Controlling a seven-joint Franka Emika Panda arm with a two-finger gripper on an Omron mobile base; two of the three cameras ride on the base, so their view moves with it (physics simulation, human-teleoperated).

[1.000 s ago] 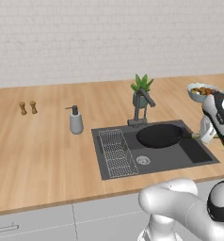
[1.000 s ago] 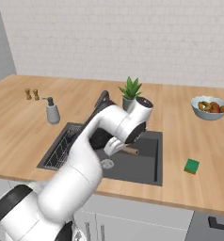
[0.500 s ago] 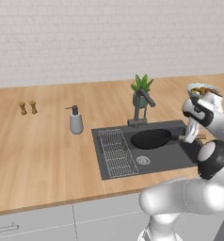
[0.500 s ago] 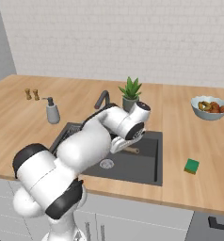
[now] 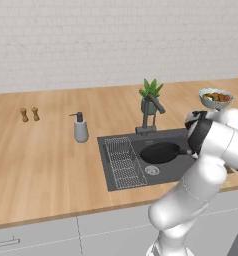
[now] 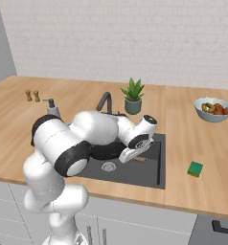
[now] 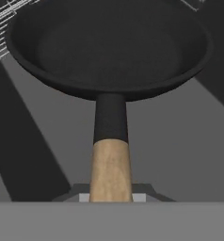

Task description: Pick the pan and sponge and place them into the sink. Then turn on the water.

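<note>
Gripper [image 7: 111, 197] clamped on the light wooden handle of the frying pan [image 7: 109, 44], fingers [image 7: 147, 192] set on either side of the handle's near end in the hand view. Black pan bowl over the dark grey floor of the sink [image 5: 181, 171], in the middle of the basin; whether resting on it or just above cannot be told.

Left to right in the left base view: two small wooden shakers [image 5: 29, 114] far out on the wooden counter [image 5: 41, 160], grey soap pump bottle [image 5: 80, 128] just left of the sink, wire dish rack [image 5: 122, 162] in the basin's left part, round drain [image 5: 151, 170] beside it, pan next. Dark faucet [image 5: 152, 115] at the sink's back rim, potted plant [image 5: 150, 95] right behind. Fruit bowl [image 5: 216, 97] further right. Green sponge [image 6: 195, 168] on the counter right of the sink, well apart from the pan.
</note>
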